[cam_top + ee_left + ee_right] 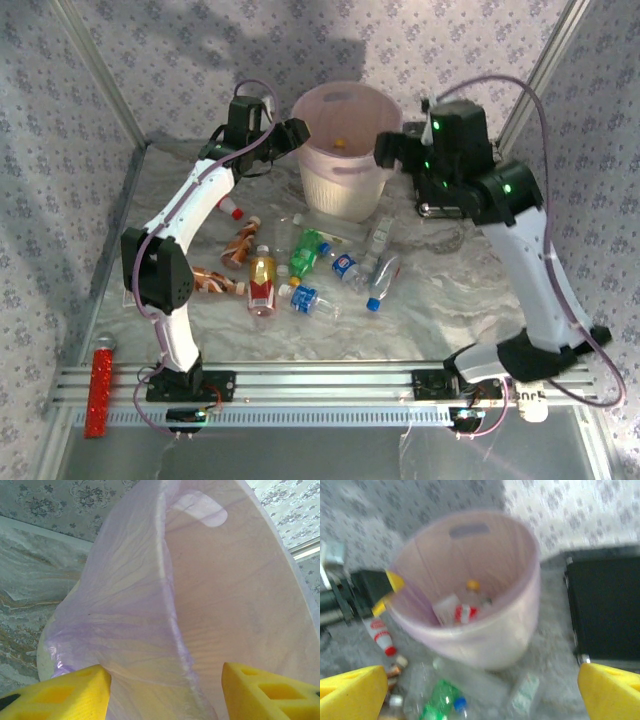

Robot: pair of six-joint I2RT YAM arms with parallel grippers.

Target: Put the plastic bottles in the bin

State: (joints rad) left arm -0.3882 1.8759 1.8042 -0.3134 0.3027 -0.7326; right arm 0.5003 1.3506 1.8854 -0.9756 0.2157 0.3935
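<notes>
Pink-white bin, few bottles inside. Left gripper part-closed astride bin's left rim, clamp unclear. Right gripper wide open, empty, by bin's right rim. Plastic bottles lie flat on bin's near side, axes mixed; right arm free to pick.

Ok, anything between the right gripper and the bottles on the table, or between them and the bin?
Nothing visible. The right gripper hangs open right of the bin, and the bottles lie uncovered in front of it. The bin's mouth is free; the left gripper only straddles its left rim.
</notes>
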